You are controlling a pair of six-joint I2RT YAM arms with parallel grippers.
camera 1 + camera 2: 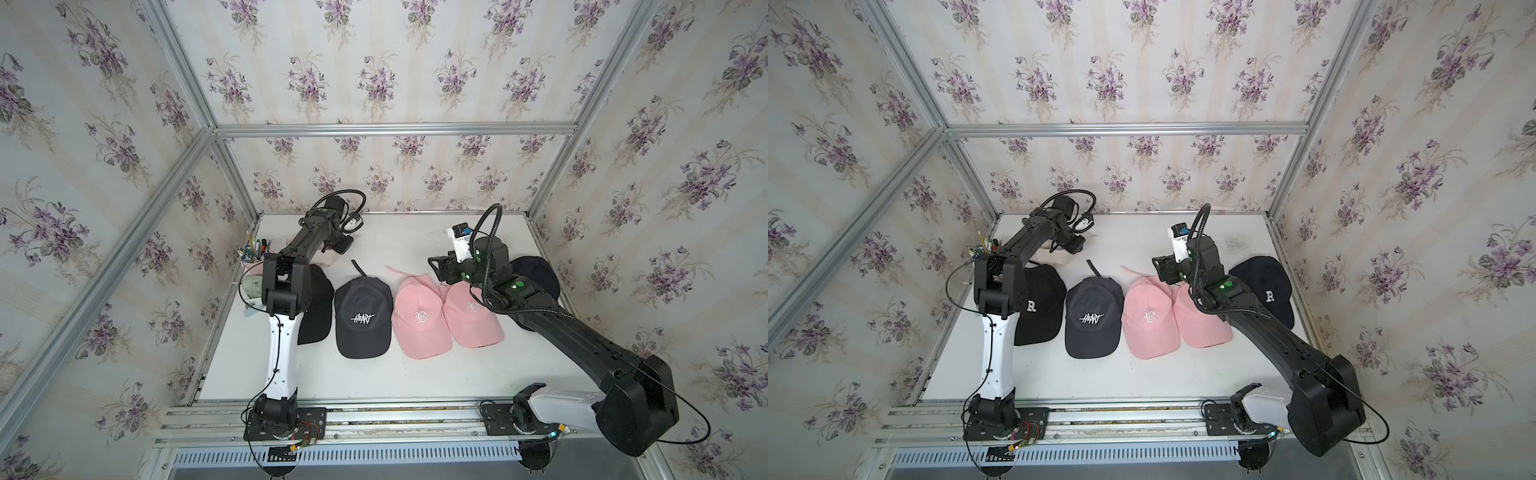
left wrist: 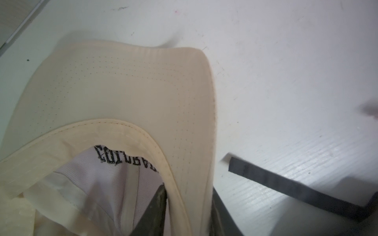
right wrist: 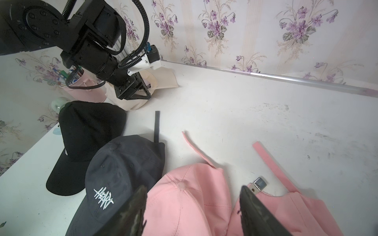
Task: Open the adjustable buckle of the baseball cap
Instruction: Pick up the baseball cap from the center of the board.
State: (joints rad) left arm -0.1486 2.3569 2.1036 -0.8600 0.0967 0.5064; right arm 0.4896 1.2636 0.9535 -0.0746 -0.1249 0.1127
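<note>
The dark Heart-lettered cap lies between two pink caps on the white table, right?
No: the dark Heart-lettered cap lies between one pink fabric cap and a black fabric cap with a white R, on the white table. A top view shows it.

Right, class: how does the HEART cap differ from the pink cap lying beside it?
The HEART cap is dark with white lettering; the pink cap bears a white gothic R. The HEART cap's strap points back; the pink cap's strap angles sideways. Both lie crown-up, straps trailing loose.
</note>
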